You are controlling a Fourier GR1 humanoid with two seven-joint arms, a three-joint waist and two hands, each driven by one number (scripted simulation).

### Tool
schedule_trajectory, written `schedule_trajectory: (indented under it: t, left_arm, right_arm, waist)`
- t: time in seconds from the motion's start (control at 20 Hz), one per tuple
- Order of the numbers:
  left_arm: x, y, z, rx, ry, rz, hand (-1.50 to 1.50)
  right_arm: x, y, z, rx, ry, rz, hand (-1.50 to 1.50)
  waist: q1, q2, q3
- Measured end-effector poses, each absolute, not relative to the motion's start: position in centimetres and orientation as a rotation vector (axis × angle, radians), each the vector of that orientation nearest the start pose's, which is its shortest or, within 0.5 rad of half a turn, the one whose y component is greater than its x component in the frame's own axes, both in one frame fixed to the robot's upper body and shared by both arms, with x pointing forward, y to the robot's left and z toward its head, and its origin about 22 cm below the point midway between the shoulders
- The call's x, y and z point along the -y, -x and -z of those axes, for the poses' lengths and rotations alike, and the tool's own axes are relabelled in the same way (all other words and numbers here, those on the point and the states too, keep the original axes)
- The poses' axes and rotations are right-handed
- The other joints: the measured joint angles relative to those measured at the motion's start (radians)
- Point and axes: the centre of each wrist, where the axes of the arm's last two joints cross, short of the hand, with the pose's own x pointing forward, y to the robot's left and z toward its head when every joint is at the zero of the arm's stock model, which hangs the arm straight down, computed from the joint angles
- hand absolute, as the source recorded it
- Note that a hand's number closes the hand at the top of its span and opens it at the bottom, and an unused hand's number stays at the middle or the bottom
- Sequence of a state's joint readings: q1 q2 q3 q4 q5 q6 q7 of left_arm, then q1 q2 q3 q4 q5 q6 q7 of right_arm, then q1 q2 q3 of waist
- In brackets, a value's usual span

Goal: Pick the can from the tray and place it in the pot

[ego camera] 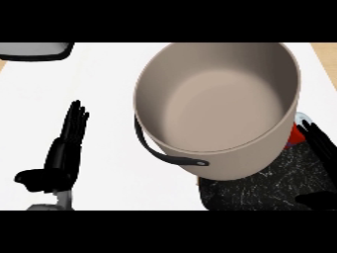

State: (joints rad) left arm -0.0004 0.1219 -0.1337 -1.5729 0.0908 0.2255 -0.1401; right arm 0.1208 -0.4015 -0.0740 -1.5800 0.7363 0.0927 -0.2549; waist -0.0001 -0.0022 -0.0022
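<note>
A large beige pot [222, 99] with a black handle fills the middle of the head view, its inside bare. Behind its lower right side lies a dark speckled tray [266, 190]. A red can [296, 134] with a silver top peeks out between the pot's wall and my right hand [331, 158]. That hand's straight fingers reach up along the can's right side, touching or nearly touching it. My left hand [62, 153] rests open at the lower left, fingers pointing up, away from the pot.
A grey-and-black object [32, 49] sits at the top left corner of the white counter [112, 79]. Wooden surface shows at both upper corners beyond the counter's edges.
</note>
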Motion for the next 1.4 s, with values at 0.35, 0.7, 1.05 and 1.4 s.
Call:
schedule_trajectory:
  t: [0.35,0.7,1.05,1.4]
  left_arm:
    - [-22.6,-23.9,-0.5,1.700,-0.108,-0.034,0.00]
    - [-22.8,-23.4,-0.4,1.699,-0.114,-0.043,0.00]
    - [-22.1,-24.3,-0.6,1.709,-0.109,-0.031,0.00]
    - [-22.4,-24.8,-1.1,1.724,-0.120,-0.015,0.00]
  right_arm:
    - [34.2,-22.8,-1.2,1.559,0.857,-1.000,1.50]
    - [34.0,-22.4,-1.2,1.638,0.927,-0.986,1.50]
    - [28.9,-23.0,-0.8,1.696,0.924,-1.084,1.50]
    - [16.1,-21.9,1.8,1.583,0.682,-1.475,1.50]
  waist:
    - [0.000,-0.006,-0.007]
    - [-0.001,-0.008,-0.008]
    - [0.007,-0.008,-0.011]
    - [0.080,0.005,-0.010]
